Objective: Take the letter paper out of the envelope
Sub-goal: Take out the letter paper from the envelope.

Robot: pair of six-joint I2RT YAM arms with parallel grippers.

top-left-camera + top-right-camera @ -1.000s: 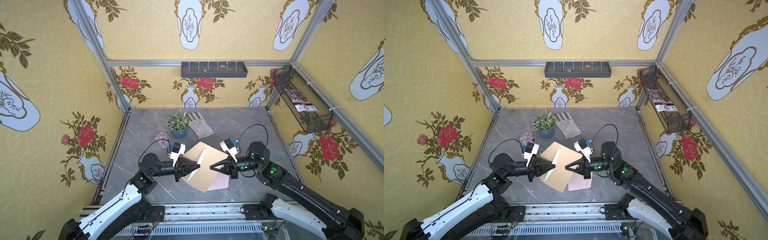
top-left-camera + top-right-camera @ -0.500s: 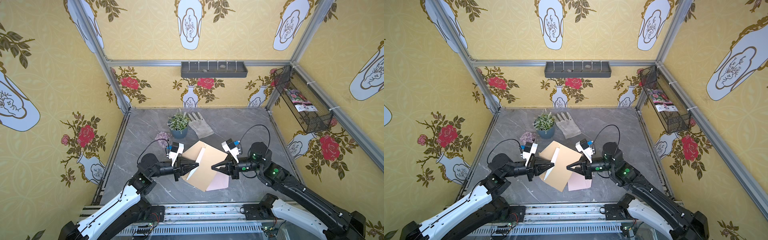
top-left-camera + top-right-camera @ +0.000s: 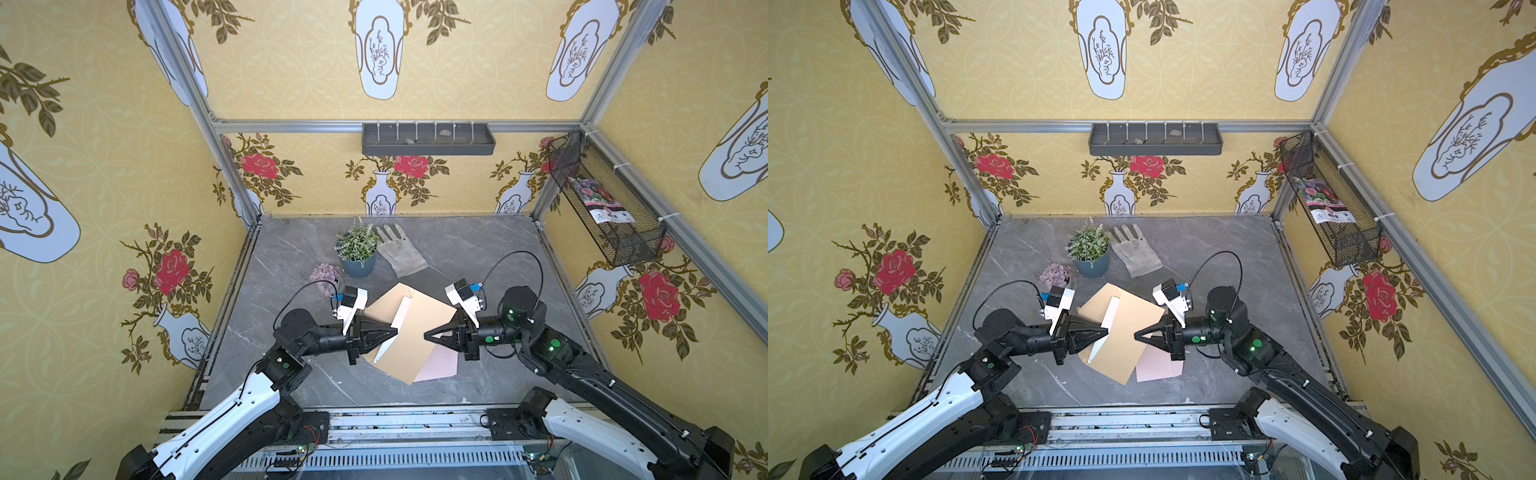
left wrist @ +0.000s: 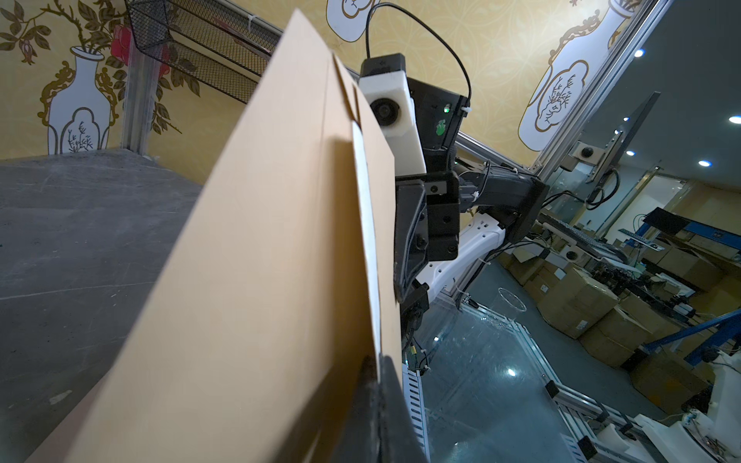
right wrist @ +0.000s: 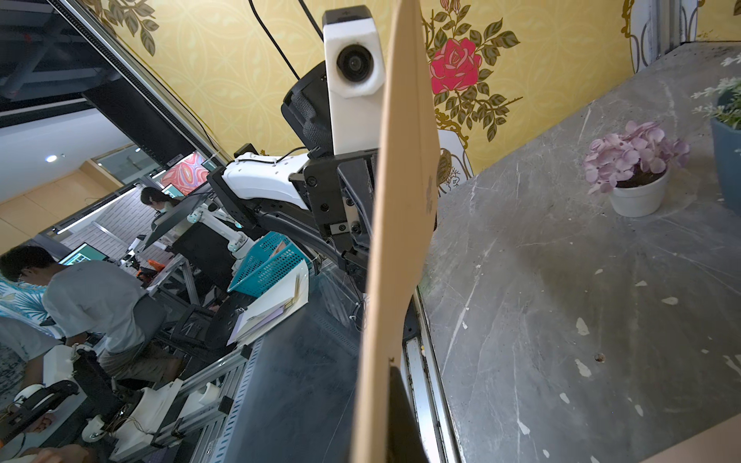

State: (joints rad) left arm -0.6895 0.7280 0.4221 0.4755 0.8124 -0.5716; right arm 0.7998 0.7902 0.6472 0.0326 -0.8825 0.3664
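A brown envelope (image 3: 417,309) (image 3: 1131,320) hangs tilted above the grey table between my two grippers. A white letter paper (image 3: 401,316) (image 3: 1111,311) sticks out of its left side. My left gripper (image 3: 396,331) (image 3: 1106,331) is shut on that paper; in the left wrist view the white edge (image 4: 368,240) runs into the closed left gripper (image 4: 379,397) beside the envelope (image 4: 260,260). My right gripper (image 3: 425,335) (image 3: 1136,335) is shut on the envelope's right edge. In the right wrist view the envelope (image 5: 397,200) is edge-on in the right gripper (image 5: 391,405).
A pink sheet (image 3: 440,365) (image 3: 1158,366) lies flat on the table under the envelope's right corner. Behind stand a potted plant (image 3: 356,249), a small purple flower pot (image 3: 325,276) (image 5: 635,168) and a grey glove (image 3: 401,251). A wire basket (image 3: 606,208) hangs on the right wall.
Both arms have shifted only slightly. The white paper has slid a little leftward against the envelope. Both grips have held.
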